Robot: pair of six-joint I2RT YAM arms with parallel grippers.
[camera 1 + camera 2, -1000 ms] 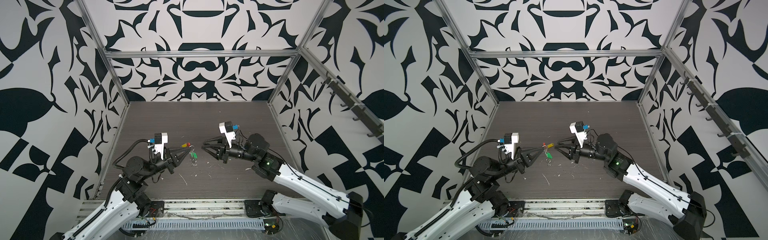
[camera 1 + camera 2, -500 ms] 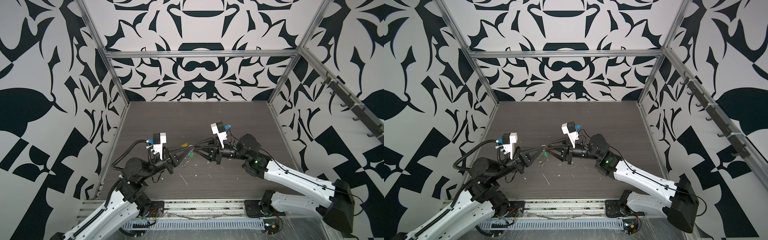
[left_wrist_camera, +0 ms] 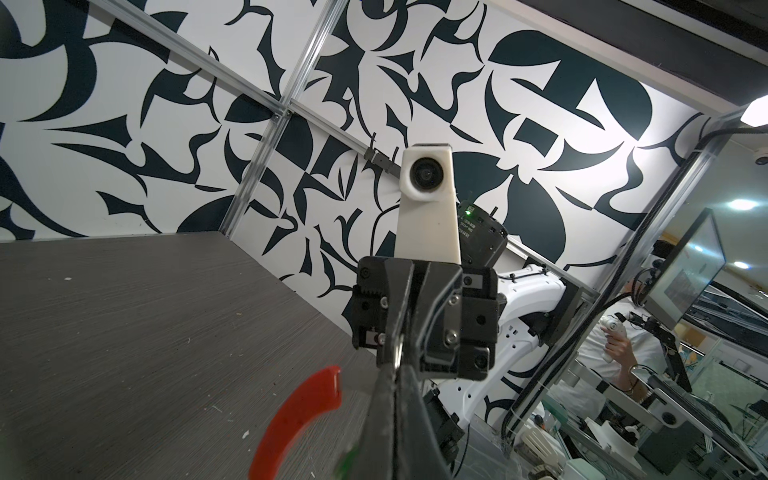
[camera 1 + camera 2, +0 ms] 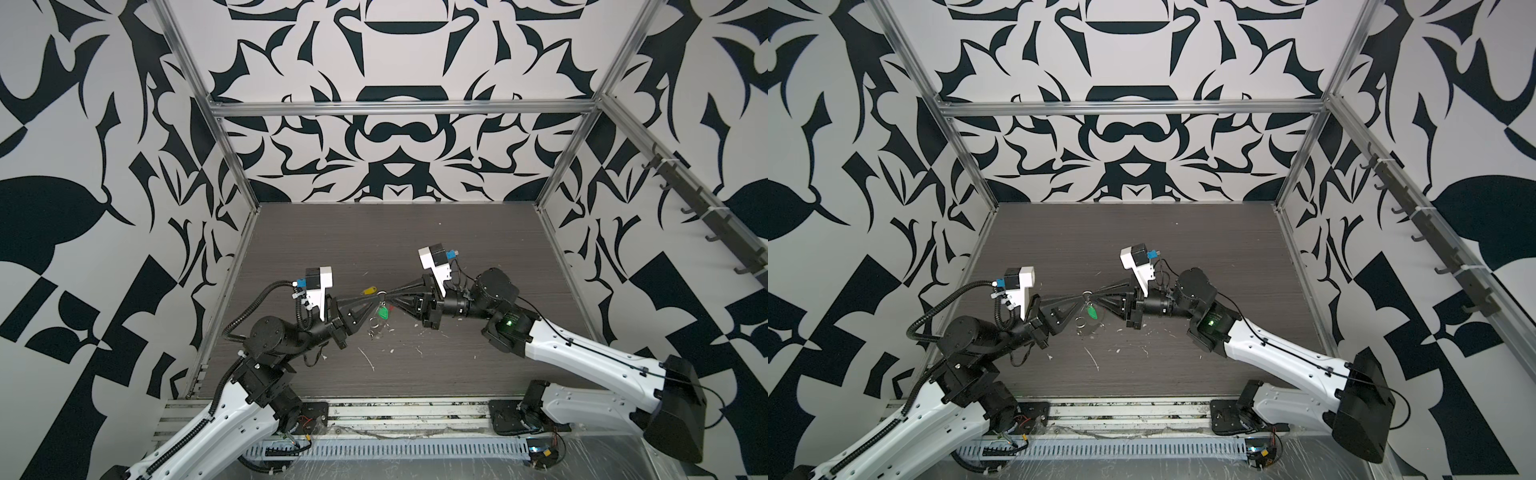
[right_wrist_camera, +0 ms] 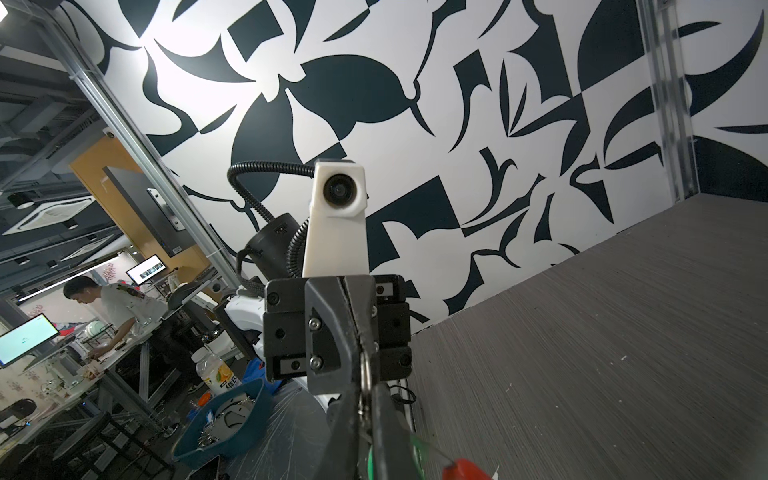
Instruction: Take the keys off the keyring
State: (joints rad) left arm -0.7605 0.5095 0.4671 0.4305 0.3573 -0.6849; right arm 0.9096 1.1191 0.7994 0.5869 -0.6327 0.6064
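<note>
Left arm: raised, left pincer (image 4: 377, 296) clamped on keyring (image 3: 297, 411).
Right arm: right pincer (image 4: 388, 296) meets it tip to tip, pinching silver split ring (image 4: 1087, 294).
Below pincers: green tag (image 4: 383, 312) dangles over tabletop (image 4: 374, 241).

Bright even light, soft shadows, wrist views — blurred foreground

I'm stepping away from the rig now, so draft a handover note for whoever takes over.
Left end effector: shut, holding the keyring above the table.
Right end effector: shut on a silver split ring where both tips meet.
Yellow key tag and green key tag hang at that spot, neither visibly off.
Done: bunch lifted, ring pinched. Left: free both tags.
</note>
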